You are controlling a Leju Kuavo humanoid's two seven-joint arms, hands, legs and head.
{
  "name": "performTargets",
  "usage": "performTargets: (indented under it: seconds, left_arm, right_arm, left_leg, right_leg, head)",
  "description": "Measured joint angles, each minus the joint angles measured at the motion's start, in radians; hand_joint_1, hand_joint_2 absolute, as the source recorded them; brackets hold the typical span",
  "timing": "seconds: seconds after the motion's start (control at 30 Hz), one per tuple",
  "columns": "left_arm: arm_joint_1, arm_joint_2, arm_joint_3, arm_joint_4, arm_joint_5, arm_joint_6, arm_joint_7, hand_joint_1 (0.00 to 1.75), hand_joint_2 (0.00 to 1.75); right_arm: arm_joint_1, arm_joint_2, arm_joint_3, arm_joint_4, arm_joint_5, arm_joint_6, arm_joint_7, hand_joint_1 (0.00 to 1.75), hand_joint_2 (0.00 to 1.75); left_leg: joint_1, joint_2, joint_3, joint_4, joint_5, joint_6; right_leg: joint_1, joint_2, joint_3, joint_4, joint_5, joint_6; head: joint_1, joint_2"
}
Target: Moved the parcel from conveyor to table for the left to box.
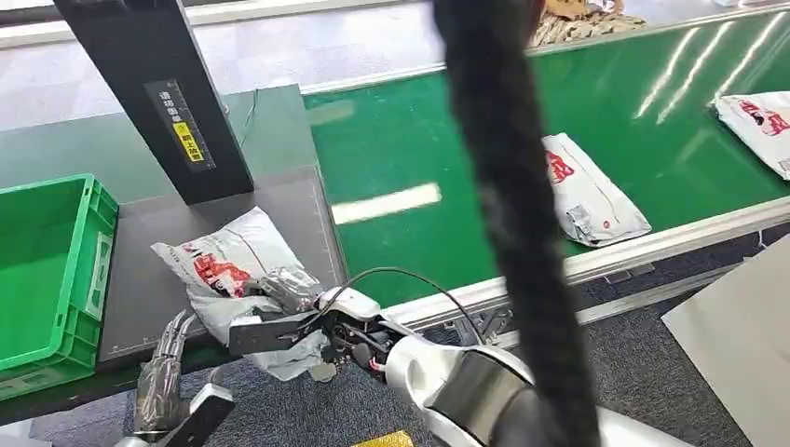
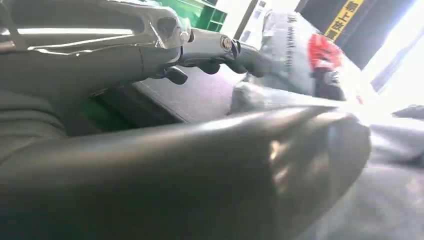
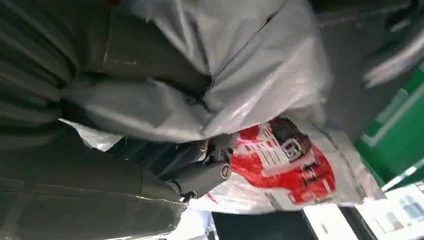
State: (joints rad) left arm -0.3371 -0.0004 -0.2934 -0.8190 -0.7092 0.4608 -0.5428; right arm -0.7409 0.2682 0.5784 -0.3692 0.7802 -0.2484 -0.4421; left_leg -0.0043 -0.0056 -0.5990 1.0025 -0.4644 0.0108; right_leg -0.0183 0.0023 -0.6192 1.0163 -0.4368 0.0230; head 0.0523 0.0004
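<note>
A white and grey plastic parcel (image 1: 228,265) with red print lies on the dark table (image 1: 298,214), its near end hanging over the front edge. My right hand (image 1: 296,328) grips that crumpled near end; in the right wrist view the parcel (image 3: 280,165) is bunched against the dark fingers (image 3: 200,177). My left hand (image 1: 166,365) is just left of the parcel at the table's front edge, fingers apart and holding nothing. In the left wrist view its fingers (image 2: 225,50) reach over the table toward the parcel (image 2: 300,55), and I cannot tell whether they touch it.
A green crate (image 1: 47,270) stands left of the table. A black post (image 1: 158,93) rises behind the parcel. The green conveyor (image 1: 438,140) on the right carries two more parcels (image 1: 592,196) (image 1: 759,126). A black cable (image 1: 512,186) hangs across the view.
</note>
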Motion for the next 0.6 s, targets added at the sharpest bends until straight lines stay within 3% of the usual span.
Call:
performTargets:
  seconds: [0.23, 0.6]
  left_arm:
    - [0.002, -0.021, 0.000, -0.014, -0.013, -0.034, 0.002, 0.00, 0.00]
    - [-0.009, -0.038, 0.008, -0.010, -0.020, -0.037, -0.016, 0.00, 0.00]
  right_arm:
    - [-0.007, 0.003, 0.019, 0.022, -0.022, -0.022, 0.063, 0.00, 0.00]
    - [-0.058, -0.065, -0.057, 0.023, -0.081, -0.146, -0.036, 0.00, 0.00]
  left_leg:
    - [0.000, 0.000, 0.002, 0.000, 0.000, 0.000]
    - [0.000, 0.000, 0.002, 0.000, 0.001, -0.001]
  right_leg:
    - [0.000, 0.000, 0.001, 0.000, 0.000, 0.000]
    - [0.000, 0.000, 0.002, 0.000, 0.001, -0.001]
  head:
    - [0.000, 0.000]
    - [0.000, 0.000]
